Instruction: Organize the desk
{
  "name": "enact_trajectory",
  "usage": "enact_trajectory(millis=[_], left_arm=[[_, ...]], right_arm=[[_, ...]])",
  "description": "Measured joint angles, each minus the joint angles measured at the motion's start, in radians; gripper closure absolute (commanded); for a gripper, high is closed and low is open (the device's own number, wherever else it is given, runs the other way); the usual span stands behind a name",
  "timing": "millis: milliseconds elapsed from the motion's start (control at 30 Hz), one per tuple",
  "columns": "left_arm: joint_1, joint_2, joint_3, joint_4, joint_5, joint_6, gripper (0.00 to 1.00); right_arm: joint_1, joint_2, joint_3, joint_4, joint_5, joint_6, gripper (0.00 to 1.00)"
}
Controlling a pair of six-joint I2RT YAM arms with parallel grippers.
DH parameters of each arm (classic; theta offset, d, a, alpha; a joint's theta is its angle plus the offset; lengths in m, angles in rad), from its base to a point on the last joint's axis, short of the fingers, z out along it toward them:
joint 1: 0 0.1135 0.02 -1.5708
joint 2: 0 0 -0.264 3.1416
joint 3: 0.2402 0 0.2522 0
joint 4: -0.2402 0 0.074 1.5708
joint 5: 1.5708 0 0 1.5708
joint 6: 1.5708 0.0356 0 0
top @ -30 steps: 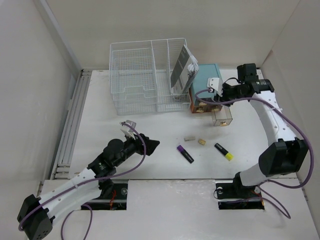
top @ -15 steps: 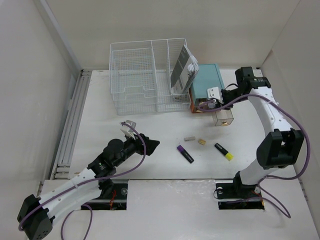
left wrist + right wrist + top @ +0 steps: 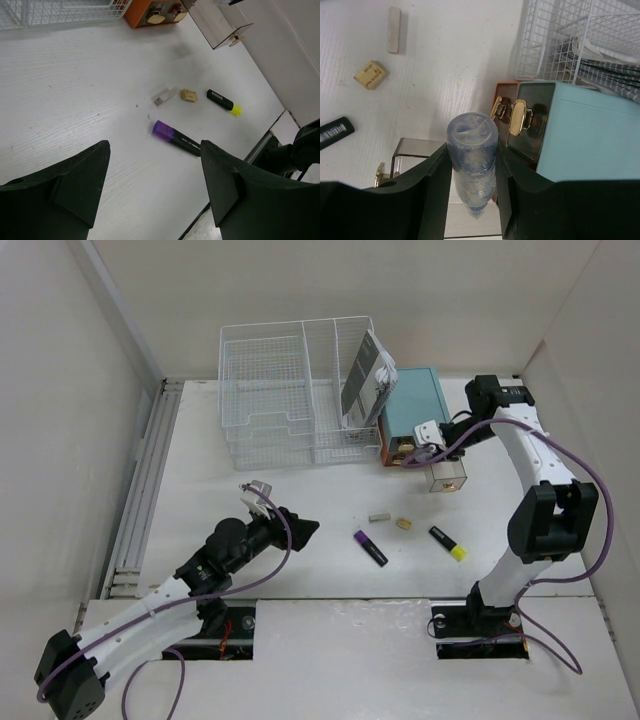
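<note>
The white desk [image 3: 310, 485] holds a purple highlighter [image 3: 370, 548] [image 3: 177, 139], a yellow-tipped highlighter [image 3: 448, 543] [image 3: 223, 101], a tan eraser [image 3: 403, 524] [image 3: 188, 95] and a pale stick eraser [image 3: 378, 516] [image 3: 165, 96]. My left gripper [image 3: 297, 530] [image 3: 155, 167] hovers open over bare desk, left of the purple highlighter, with nothing between its fingers. My right gripper [image 3: 430, 437] [image 3: 472, 150] is shut on a clear bluish bottle [image 3: 472, 162]. It hangs beside the teal drawer box [image 3: 415, 405] [image 3: 590, 135], above a clear drawer [image 3: 447, 475] [image 3: 412, 150] that lies pulled out on the desk.
A white wire-mesh organizer [image 3: 290, 390] [image 3: 560, 35] with booklets [image 3: 365, 380] in its right bay stands at the back. Orange drawers with brass handles [image 3: 512, 115] [image 3: 155, 12] front the teal box. A ribbed rail [image 3: 140, 490] runs along the desk's left edge; walls close both sides.
My right gripper has come down and left from above the teal box to its front, over the clear drawer, still holding the bottle. The left arm has not moved.
</note>
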State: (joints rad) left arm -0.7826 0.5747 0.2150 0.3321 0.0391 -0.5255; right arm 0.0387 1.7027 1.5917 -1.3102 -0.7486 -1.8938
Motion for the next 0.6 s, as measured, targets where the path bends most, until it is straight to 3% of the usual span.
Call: enact_trajectory(millis=[167,400,533,600], left_arm=[[0.000,-0.003,0.000,0.000,-0.003,0.000,0.31],[0.000,-0.003,0.000,0.000,-0.009,0.000,0.31],[0.000,-0.006,0.000,0.000,-0.010,0.000,0.31],[0.000,-0.010,0.000,0.000,-0.011,0.000,0.31]], right_arm=[[-0.005,0.000,0.000,-0.007,0.000,-0.045,0.85],[-0.025,-0.006,-0.004,-0.013,0.004,-0.069,0.45],[-0.039,-0.026,-0.008,-0.013,0.005,-0.078,0.33],[-0.042,-0.042,-0.019,-0.015,0.005,-0.081,0.33]])
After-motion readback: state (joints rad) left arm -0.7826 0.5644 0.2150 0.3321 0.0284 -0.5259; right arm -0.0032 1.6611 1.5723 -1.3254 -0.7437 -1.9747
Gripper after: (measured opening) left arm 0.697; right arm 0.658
